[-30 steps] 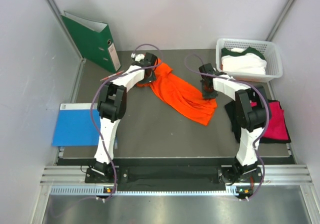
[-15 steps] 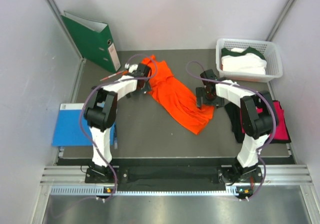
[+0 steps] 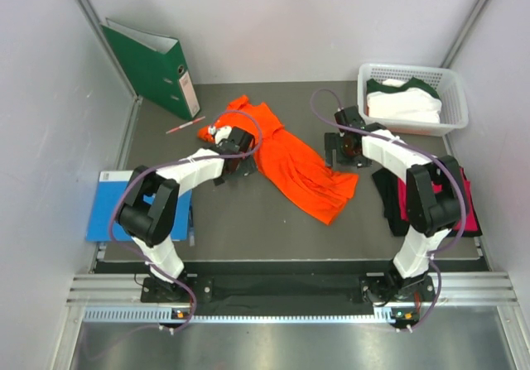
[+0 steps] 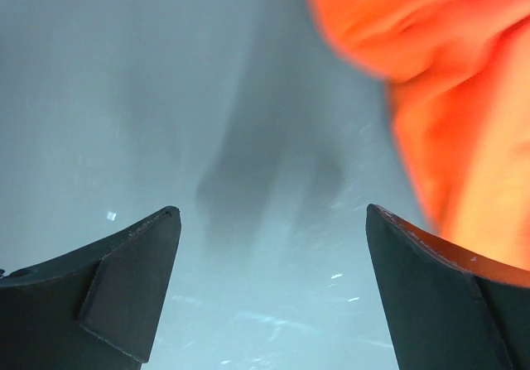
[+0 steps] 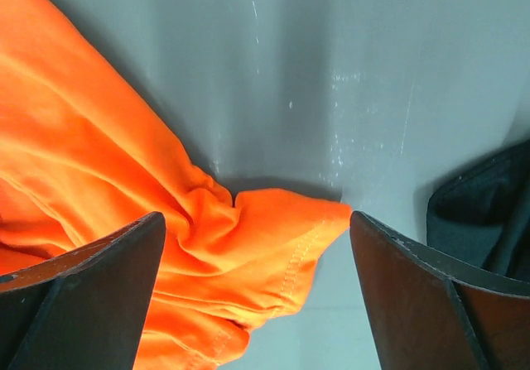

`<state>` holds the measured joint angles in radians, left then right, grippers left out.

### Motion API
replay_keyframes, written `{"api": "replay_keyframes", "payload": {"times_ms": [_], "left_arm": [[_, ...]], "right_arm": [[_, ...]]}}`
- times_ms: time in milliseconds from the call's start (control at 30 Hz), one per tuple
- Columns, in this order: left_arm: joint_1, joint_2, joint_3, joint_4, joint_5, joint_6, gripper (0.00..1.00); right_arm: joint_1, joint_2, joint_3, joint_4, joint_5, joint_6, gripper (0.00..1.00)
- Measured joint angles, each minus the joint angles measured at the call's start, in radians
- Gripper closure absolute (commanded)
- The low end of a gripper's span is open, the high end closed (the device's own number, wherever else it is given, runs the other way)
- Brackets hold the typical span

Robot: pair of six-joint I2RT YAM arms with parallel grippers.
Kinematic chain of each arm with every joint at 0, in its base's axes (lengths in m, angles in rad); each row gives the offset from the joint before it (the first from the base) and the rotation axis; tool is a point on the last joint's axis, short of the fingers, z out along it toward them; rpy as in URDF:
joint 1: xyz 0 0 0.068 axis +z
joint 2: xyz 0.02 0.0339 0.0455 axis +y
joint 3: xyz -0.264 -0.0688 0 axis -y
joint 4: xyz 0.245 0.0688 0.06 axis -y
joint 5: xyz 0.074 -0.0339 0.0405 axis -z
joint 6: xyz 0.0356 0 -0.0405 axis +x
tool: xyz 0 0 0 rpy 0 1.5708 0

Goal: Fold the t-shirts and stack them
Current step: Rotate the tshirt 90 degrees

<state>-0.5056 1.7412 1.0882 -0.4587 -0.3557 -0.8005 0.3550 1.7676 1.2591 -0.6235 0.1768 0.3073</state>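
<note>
Top external view counts five shirts: one orange shirt [image 3: 291,161] spread mid-table, one white and one dark green shirt [image 3: 403,106] in the basket [image 3: 452,81], one pink shirt [image 3: 460,205] atop one black shirt [image 3: 383,189]. Left gripper [image 4: 273,258] and right gripper [image 5: 257,258] both gape empty at the orange shirt's edges.

Bright, even overhead light gave soft shadows. The left wrist view was blurred, its orange t-shirt [image 4: 464,97] smeared; the right wrist view was sharp.

Left claw [image 3: 238,158] [image 4: 273,214] and right claw [image 3: 343,151] [image 5: 257,218], both wide open, low, well apart from each other.
</note>
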Motion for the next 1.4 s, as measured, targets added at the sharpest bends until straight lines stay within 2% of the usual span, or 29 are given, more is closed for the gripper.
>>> {"api": "replay_keyframes", "payload": {"times_ms": [33,133,267,367,567,600,667,867,900,1033,1067,1267,1400], "left_arm": [[0.007,0.000,0.048,-0.008,0.007,0.006,0.05],[0.009,-0.006,0.061,0.030,0.057,-0.007,0.11],[-0.017,-0.032,-0.030,0.175,0.175,-0.048,0.20],[-0.069,-0.036,-0.111,0.242,0.236,-0.091,0.24],[-0.212,-0.022,-0.132,0.361,0.277,-0.170,0.37],[-0.232,-0.011,-0.132,0.371,0.283,-0.180,0.41],[-0.267,0.012,-0.126,0.400,0.289,-0.201,0.44],[-0.350,0.101,-0.051,0.443,0.292,-0.254,0.48],[-0.361,0.116,-0.036,0.452,0.292,-0.264,0.51],[-0.395,0.180,0.013,0.468,0.294,-0.291,0.97],[-0.399,0.190,0.019,0.474,0.297,-0.298,1.00],[-0.404,0.194,0.022,0.465,0.295,-0.315,1.00],[-0.405,0.135,-0.040,0.436,0.288,-0.311,1.00]], "right_arm": [[-0.004,0.000,0.000,0.018,-0.002,-0.001,0.07],[-0.009,0.006,0.010,0.026,-0.002,-0.005,0.07],[-0.018,0.040,0.053,0.051,-0.002,-0.009,0.07],[-0.024,0.070,0.066,0.074,-0.005,-0.009,0.07],[-0.044,0.114,0.066,0.080,-0.011,-0.009,0.07],[-0.047,0.115,0.066,0.080,-0.012,-0.008,0.07],[-0.055,0.115,0.066,0.084,-0.015,-0.009,0.07],[-0.086,0.115,0.065,0.087,-0.030,-0.009,0.07],[-0.093,0.115,0.064,0.089,-0.033,-0.009,0.07],[-0.109,0.114,0.064,0.095,-0.045,-0.009,0.07],[-0.111,0.113,0.064,0.097,-0.047,-0.009,0.07],[-0.116,0.111,0.064,0.107,-0.069,-0.011,0.06],[-0.116,0.111,0.064,0.111,-0.099,-0.019,0.00]]}}
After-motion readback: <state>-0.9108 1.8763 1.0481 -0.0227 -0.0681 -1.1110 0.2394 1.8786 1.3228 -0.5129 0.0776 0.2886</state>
